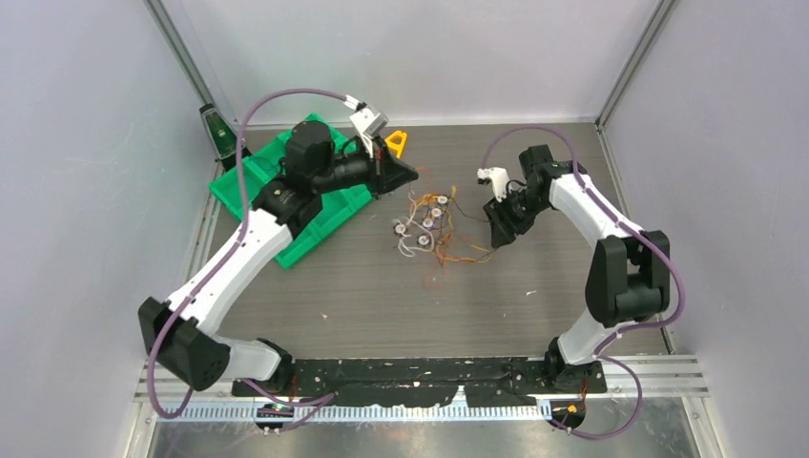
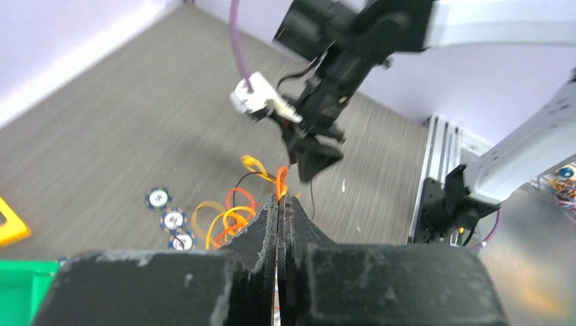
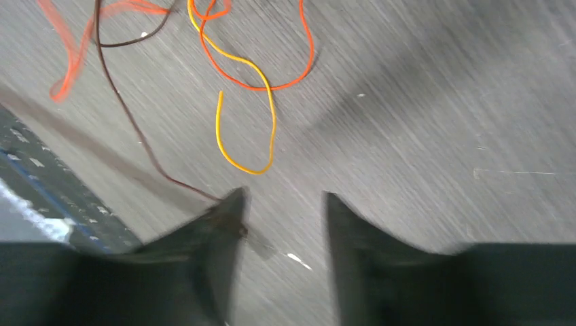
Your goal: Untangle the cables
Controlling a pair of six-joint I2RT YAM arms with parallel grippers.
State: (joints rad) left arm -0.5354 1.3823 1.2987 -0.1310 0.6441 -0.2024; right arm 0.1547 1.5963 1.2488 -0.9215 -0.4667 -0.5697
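Cables (image 1: 434, 229) in a messy little heap near the middle of the bench (image 1: 382, 305), between the two arms, with small round discs (image 1: 421, 225) mixed in. Thin loops of orange, yellow and dark brown, all crossing over each other. On the left side of the heap, left gripper (image 2: 279, 204) shut tight, with an orange wire (image 2: 281, 178) pinched between its tips and poking out past them. Probably held like that to stop this wire from slipping away while pulling the others off it. More orange and yellow loops just below those tips, hanging or lying flat, hard to tell which. On the other side of the heap, right gripper (image 3: 282, 200) half open and low over the bench, with nothing in the gap. A dark brown wire (image 3: 136, 129) running across the bench right up to one of its fingers (image 3: 224, 217); touching or only very close, cannot tell, a bit blurry there. A yellow wire (image 3: 268, 95) and an orange loop (image 3: 306, 54) lying flat just ahead of the open gap, apart from the fingers. Looks like a reach for a second wire, most likely the brown one, to pull it away from the pinched orange one. Not done yet: heap all knotted. Slow, gentle pull needed, for fear of snagging such thin wires on the discs and dragging the whole heap along. Off to the left, a green tray (image 1: 334, 215) under the left arm, with no cables seen in it.
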